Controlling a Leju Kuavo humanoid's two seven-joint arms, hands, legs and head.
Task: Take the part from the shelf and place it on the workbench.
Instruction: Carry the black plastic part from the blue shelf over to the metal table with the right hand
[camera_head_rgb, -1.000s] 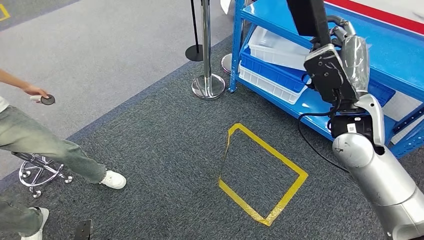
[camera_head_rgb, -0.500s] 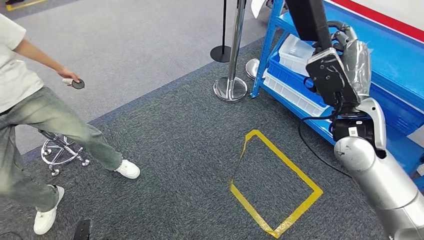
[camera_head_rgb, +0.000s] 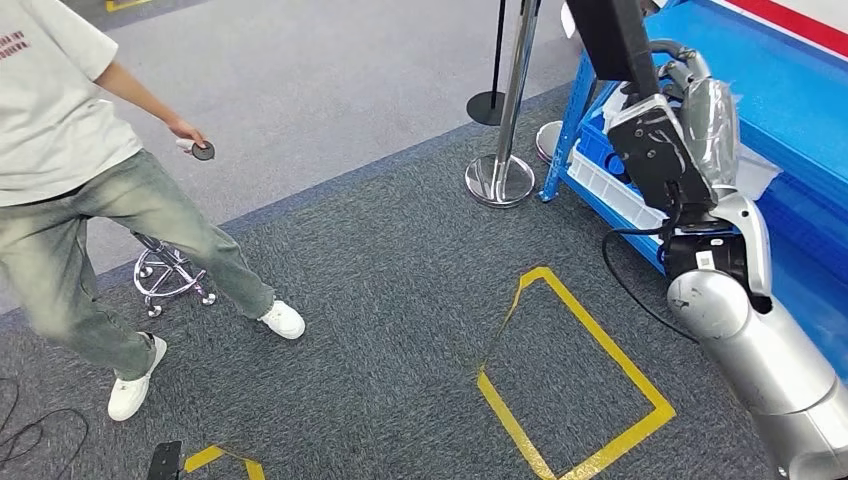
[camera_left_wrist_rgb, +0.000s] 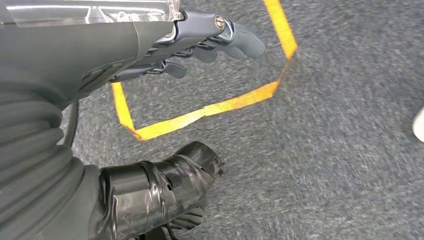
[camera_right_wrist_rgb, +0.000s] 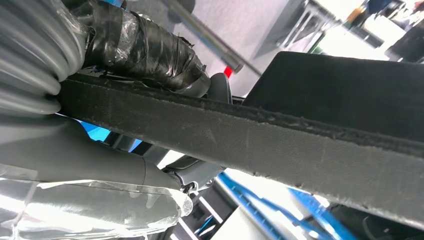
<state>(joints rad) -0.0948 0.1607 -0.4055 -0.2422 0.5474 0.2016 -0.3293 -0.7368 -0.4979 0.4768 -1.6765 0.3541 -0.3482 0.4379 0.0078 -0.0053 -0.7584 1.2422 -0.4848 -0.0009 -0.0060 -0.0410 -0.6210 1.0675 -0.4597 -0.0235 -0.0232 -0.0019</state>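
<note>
The part (camera_head_rgb: 612, 40) is a flat black panel, held up in front of the blue shelf (camera_head_rgb: 790, 110) at the end of the raised right arm, well clear of the carpet. From its straight, unsagging edge in the right wrist view it looks stiff and board-like, probably light for its size, with a slightly rough edge face that should not slip easily; the sensible hold is across the thickness near one end, as now. The right hand (camera_head_rgb: 690, 90) is clamped on that panel, the taped thumb (camera_right_wrist_rgb: 145, 47) pressed against one face, though how the fingers lie behind the panel I cannot tell. The left hand (camera_left_wrist_rgb: 200, 42) hangs over the floor, fingers loosely apart, holding nothing, above the yellow tape square (camera_left_wrist_rgb: 200, 112).
</note>
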